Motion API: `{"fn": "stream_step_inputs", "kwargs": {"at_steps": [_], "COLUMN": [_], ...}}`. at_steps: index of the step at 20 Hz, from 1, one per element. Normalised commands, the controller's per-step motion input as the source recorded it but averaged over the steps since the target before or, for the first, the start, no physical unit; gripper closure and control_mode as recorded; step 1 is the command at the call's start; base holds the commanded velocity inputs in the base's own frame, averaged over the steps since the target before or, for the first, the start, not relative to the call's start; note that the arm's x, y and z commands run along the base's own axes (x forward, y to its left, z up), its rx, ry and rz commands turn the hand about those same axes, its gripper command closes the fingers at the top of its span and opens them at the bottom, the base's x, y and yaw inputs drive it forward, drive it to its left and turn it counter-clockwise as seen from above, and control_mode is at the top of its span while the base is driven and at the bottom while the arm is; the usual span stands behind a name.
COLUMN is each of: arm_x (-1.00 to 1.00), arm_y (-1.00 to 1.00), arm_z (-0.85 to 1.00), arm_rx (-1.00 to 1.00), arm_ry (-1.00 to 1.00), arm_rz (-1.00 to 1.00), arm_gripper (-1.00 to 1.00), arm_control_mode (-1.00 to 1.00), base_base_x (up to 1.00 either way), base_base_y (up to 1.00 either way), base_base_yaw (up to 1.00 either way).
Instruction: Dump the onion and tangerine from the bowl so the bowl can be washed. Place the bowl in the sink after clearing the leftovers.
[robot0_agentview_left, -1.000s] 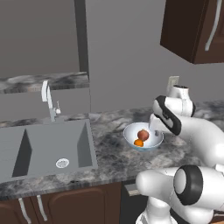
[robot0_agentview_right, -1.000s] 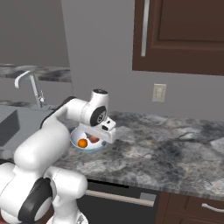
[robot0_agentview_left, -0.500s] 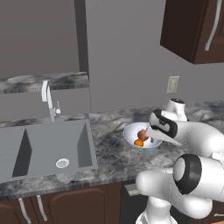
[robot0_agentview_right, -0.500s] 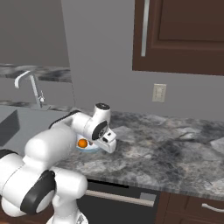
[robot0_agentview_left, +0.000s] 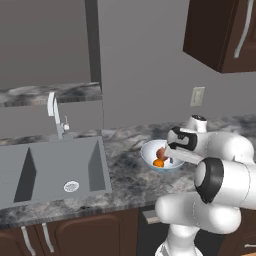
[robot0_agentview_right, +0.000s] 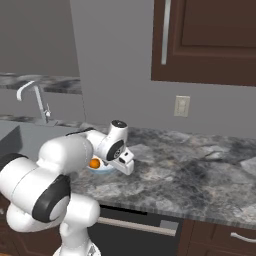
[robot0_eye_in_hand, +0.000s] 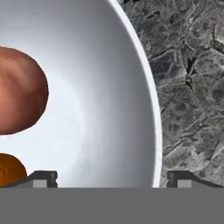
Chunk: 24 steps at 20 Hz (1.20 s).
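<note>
White bowl (robot0_eye_in_hand: 109, 87) holds onion (robot0_eye_in_hand: 17, 89), tangerine (robot0_eye_in_hand: 9, 169); gripper (robot0_eye_in_hand: 111, 178) jaws spread, straddling rim.

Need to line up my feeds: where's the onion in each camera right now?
Left base view: the onion sits right of centre, in the bowl, just above the tangerine, partly behind the gripper.
Right base view: I cannot make it out behind the arm; the tangerine shows.
Hand view: the onion at the left edge.
Shared landmark: the bowl's white rim.
</note>
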Motion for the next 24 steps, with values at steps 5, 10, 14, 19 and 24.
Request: {"fn": "stream_step_inputs", "kwargs": {"at_steps": [5,10,14,19,24], "arm_x": [0.00,0.00,-0.09,-0.22,-0.24], "arm_y": [0.00,0.00,0.08,0.22,0.13], "arm_z": [-0.11,0.00,0.07,0.53,0.72], "arm_rx": [0.00,0.00,0.04,0.07,0.07], "arm_ry": [0.00,0.00,-0.05,-0.10,0.00], "arm_rz": [0.00,0.00,0.00,0.00,-0.03], "arm_gripper": [1.00,1.00,1.00,1.00,1.00], "arm_control_mode": [-1.00,-1.00,-1.00,-1.00,-1.00], "base_base_x": [0.00,0.00,0.00,0.00,0.00], "base_base_y": [0.00,0.00,0.00,0.00,0.00], "base_base_yaw": [0.00,0.00,0.00,0.00,0.00]}}
